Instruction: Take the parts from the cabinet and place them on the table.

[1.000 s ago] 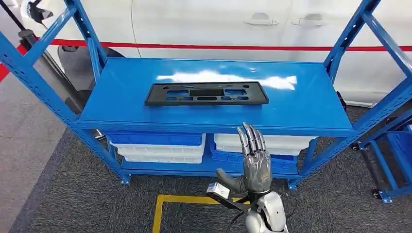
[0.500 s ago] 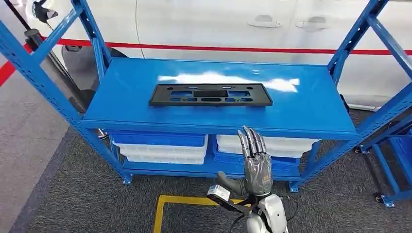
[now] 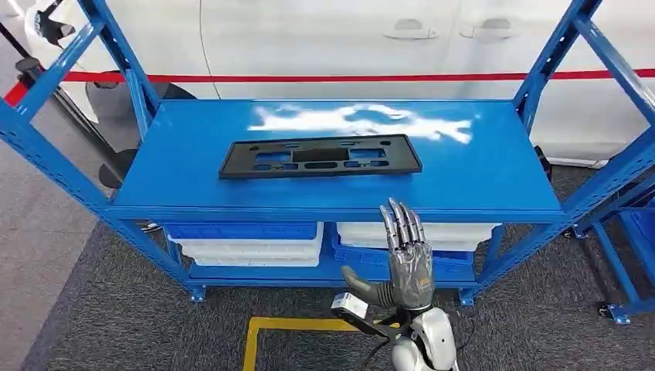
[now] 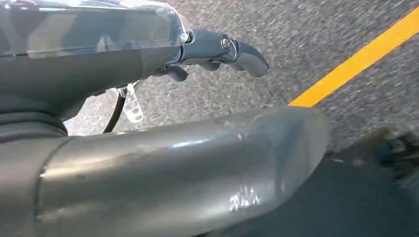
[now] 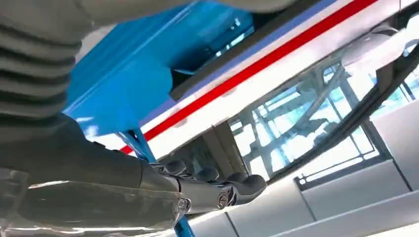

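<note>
A white car (image 3: 347, 46) with a red barrier belt stretched in front of it is standing behind everything, its door handles showing near the top of the head view. In front of it a blue metal cabinet (image 3: 494, 174), an open rack of slanted and upright beams, is spreading its broad top shelf across the middle of the scene, glare from overhead lights lying on the far part of that shelf. Grey carpet is covering the floor beneath, and a yellow floor line (image 3: 293, 325) is running just ahead of the robot.

On the lower level, blue and white bins (image 3: 247, 239) are sitting stacked side by side under the top shelf.

The part (image 3: 320, 156) is lying flat on the top shelf, left of centre and nearer the front edge than the back. It is a long, flat black plastic panel with a raised rim and several rectangular cut-outs along its length.

The right hand (image 3: 405, 259) is standing upright in front of the shelf's front edge, below and to the right of the part and well apart from it, fingers straight and spread, thumb out to the side, holding nothing.

The left hand (image 4: 217, 54) is hanging over the carpet beside the yellow line in the left wrist view, its fingers loosely bent with nothing in them.
</note>
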Available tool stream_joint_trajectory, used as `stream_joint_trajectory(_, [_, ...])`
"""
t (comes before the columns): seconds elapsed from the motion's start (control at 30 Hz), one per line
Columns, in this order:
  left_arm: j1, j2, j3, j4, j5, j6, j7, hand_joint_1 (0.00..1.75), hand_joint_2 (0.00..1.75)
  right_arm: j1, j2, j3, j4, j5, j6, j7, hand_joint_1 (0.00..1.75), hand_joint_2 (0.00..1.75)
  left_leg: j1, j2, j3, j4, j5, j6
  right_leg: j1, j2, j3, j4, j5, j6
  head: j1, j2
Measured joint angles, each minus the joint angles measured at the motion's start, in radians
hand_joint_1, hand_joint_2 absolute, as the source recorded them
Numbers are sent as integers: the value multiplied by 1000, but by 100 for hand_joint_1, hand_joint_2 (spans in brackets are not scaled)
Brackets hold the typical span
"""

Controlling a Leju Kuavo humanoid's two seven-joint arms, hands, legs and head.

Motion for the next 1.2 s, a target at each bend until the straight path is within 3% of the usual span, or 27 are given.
stream_joint_trajectory(0.03, [-1,0,0,1,0,0,0,0,0,-1,0,0,0,0,0,0,0,0,-10,0,3,-12,-9,4,6,1,0,4,1,7,0,0])
stream_joint_trajectory(0.07, [-3,-1,0,1,0,0,0,0,0,-1,0,0,0,0,0,-2,0,0,-9,-2,4,-17,-9,16,5,1,-5,2,5,14,2,0])
stream_joint_trajectory(0.1, [-3,-2,0,1,0,0,0,0,0,0,0,0,0,0,0,-4,0,0,-4,-5,3,-24,-3,15,11,-1,-7,6,0,5,9,0])
stream_joint_trajectory(0.13, [-1,-2,0,1,0,0,-1,0,0,1,0,-1,0,0,0,-8,0,0,-9,-5,3,-24,-2,17,7,-1,-7,3,6,-4,11,0])
stream_joint_trajectory(0.17, [1,-2,0,1,0,0,-1,0,0,1,0,0,0,0,0,-10,0,175,-13,-5,2,-24,-2,20,5,-1,-6,1,8,1,11,0])
stream_joint_trajectory(0.4, [-1,-2,2,1,-1,-1,-2,0,0,1,1,-1,0,-14,0,-19,0,175,-17,-5,1,-23,1,35,1,0,1,-14,19,18,11,0])
stream_joint_trajectory(0.6, [-2,-2,30,1,59,-23,-6,0,0,0,16,-2,-6,-14,0,-27,0,175,-19,-5,1,-23,1,36,-2,0,0,-15,19,31,11,0])
stream_joint_trajectory(0.73, [-9,-3,105,1,194,-95,-69,0,0,-5,17,-2,-12,-4,0,0,0,175,-19,-5,0,-23,0,37,-2,0,0,-14,18,32,11,0])
stream_joint_trajectory(0.9, [-23,-8,262,1,395,-211,-143,0,0,-22,17,-1,-11,-8,0,10,0,175,-21,-5,-2,-20,-1,38,-3,-1,0,-15,19,34,10,0])
stream_joint_trajectory(1.07, [-27,-8,365,1,429,-231,-161,0,0,-30,19,7,-7,-18,0,7,0,175,-28,-5,-6,-19,-1,49,-11,-1,0,-20,23,47,10,0])
stream_joint_trajectory(1.13, [-28,-8,381,1,429,-227,-161,0,0,-30,22,10,-5,-19,0,6,0,175,-25,-5,-4,-30,6,60,-8,-1,-2,-4,40,58,11,0])
stream_joint_trajectory(1.2, [-28,-11,392,1,423,-225,-161,0,0,-31,22,12,-3,-21,0,6,0,175,-20,-5,11,-46,15,73,-10,-1,-22,30,6,57,15,0])
